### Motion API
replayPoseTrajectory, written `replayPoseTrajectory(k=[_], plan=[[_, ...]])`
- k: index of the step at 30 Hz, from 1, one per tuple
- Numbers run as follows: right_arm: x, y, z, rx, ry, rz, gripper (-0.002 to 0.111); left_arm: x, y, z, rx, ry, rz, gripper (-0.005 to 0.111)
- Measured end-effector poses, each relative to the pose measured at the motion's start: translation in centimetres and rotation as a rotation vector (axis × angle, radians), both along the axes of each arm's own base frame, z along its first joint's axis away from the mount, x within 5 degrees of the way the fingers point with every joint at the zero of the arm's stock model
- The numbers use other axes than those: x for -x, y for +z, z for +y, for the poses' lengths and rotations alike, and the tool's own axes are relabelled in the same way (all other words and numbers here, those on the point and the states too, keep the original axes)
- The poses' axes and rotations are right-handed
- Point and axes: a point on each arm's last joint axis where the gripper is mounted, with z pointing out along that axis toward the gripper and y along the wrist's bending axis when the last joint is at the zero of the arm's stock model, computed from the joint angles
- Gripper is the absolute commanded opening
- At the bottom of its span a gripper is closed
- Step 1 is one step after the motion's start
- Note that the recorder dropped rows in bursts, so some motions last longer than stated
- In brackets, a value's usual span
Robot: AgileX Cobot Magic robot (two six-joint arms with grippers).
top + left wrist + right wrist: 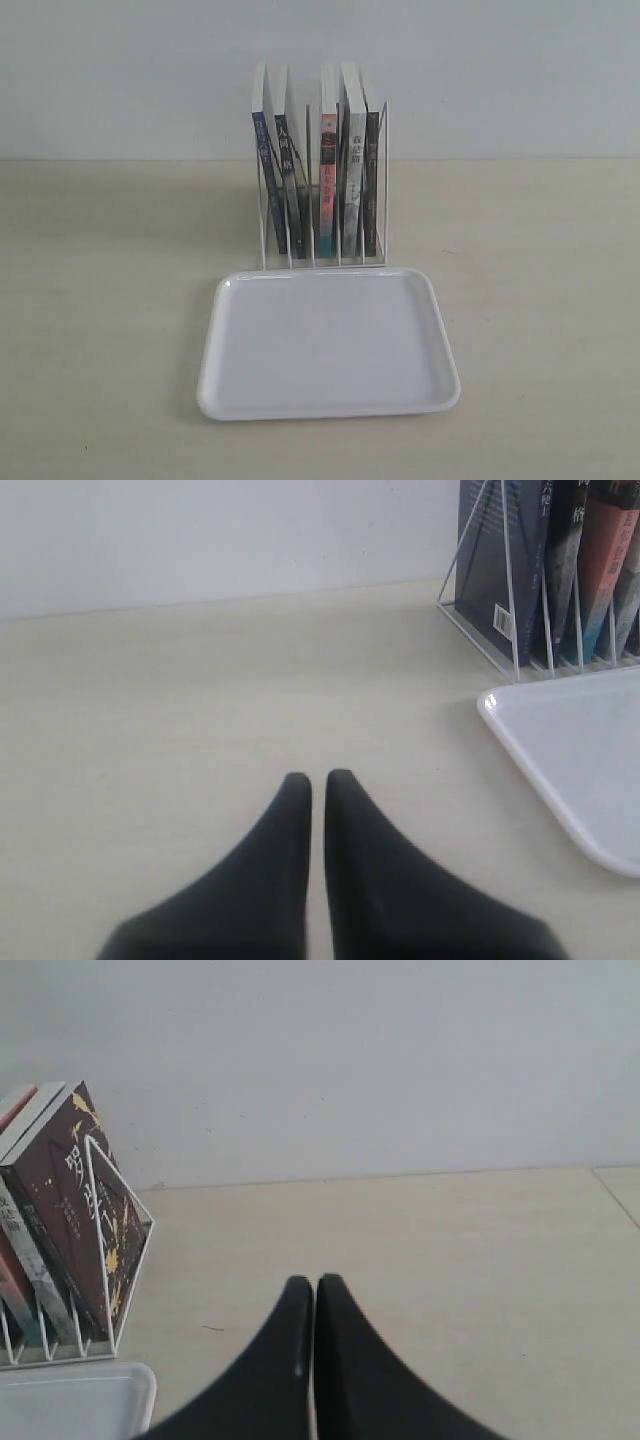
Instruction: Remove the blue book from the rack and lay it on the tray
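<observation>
**Both grippers closed and empty; blue book in the rack**

The blue book point(268, 180) stands upright in the leftmost slot of the rack point(385, 190), its narrow dark spine facing the near side and leaning slightly. Four other books fill the slots to its right: a dark-spined book point(290, 185) just beside it, then a red-and-teal-spined book point(327, 170), a white-spined book point(352, 180) and a black-spined book point(371, 175) at the far right. The rack sits toward the far side of the pale table point(100, 300), against a plain wall.

The tray point(330, 345) lies flat on the table directly in front of the rack, its far rim just beside the rack's base. Nothing lies on it.

Neither arm shows in the exterior view. In the left wrist view, the left gripper point(318, 777) hangs over bare table to the left of the rack and tray, its black fingers drawn together with only a thin slit between them, holding nothing. The right gripper point(314, 1280) is over bare table to the right of the rack, fingers pressed together and empty.
</observation>
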Motion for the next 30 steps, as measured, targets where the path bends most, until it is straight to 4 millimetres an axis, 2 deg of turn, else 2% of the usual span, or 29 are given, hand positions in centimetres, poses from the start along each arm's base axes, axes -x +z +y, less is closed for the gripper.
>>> replayPoseTrajectory(k=[8, 18, 22, 26, 29, 30], plan=[[-1.3, -0.8, 0.0, -0.001, -0.001, 0.055, 0.0, 0.0, 0.0, 0.0, 0.0, 0.0, 0.0, 0.005], [-4.8, -3.8, 0.3, -0.052, -0.01, 0.242, 0.0, 0.0, 0.0, 0.0, 0.0, 0.0, 0.0, 0.005], [-5.8, -4.2, 0.5, -0.094, -0.005, 0.289, 0.0, 0.0, 0.0, 0.0, 0.0, 0.0, 0.0, 0.005], [-7.0, -2.7, 2.1, -0.041, 0.095, 0.284, 0.0, 0.0, 0.0, 0.0, 0.0, 0.0, 0.0, 0.005], [-7.9, -0.5, 4.0, -0.003, 0.198, 0.234, 0.0, 0.0, 0.0, 0.0, 0.0, 0.0, 0.0, 0.005], [-8.5, 1.1, 5.5, 0.006, 0.262, 0.198, 0.0, 0.0, 0.0, 0.0, 0.0, 0.0, 0.0, 0.005]])
